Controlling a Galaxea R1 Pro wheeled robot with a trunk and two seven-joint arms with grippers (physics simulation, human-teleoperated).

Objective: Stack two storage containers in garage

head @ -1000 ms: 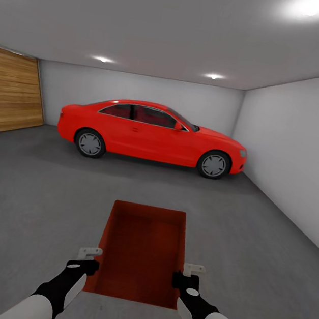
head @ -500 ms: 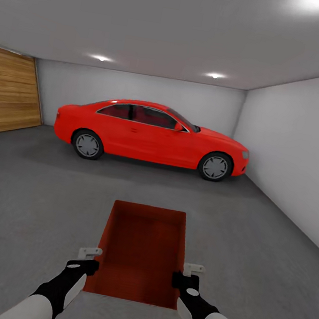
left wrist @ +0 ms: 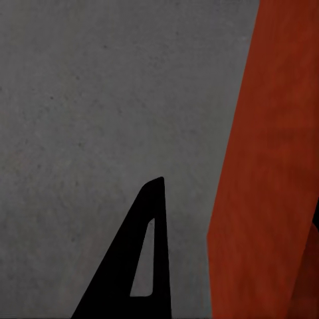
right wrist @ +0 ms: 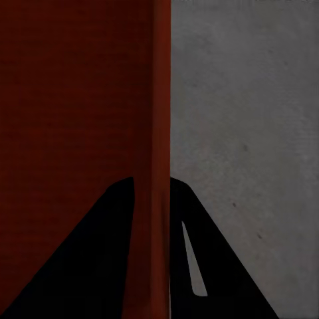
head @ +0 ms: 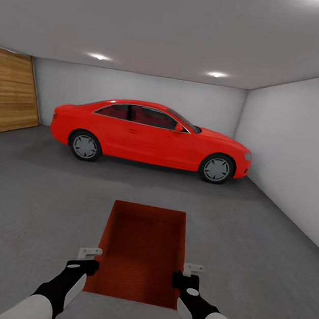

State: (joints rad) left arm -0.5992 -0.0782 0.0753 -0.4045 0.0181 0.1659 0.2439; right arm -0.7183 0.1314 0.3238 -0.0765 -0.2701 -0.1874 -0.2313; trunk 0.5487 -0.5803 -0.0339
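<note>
One orange-red storage container [head: 140, 252] hangs in front of me above the dark grey garage floor [head: 29, 200], held level between both arms. My left gripper [head: 90, 266] is shut on its left wall and my right gripper [head: 180, 279] on its right wall. In the right wrist view two black fingers [right wrist: 100, 252] pinch the thin orange-red wall [right wrist: 160, 119] from both sides. In the left wrist view one black finger [left wrist: 147, 266] lies outside the container's wall [left wrist: 266, 166]. The second container is out of view.
A red car [head: 148, 134] is parked across the far end of the garage. A wooden door [head: 8, 92] covers the left wall and a plain white wall [head: 295, 150] runs along the right. Bare floor stretches between me and the car.
The whole view has crept forward, so the car looks slightly larger and wider. The container and both grippers keep their places relative to me.
</note>
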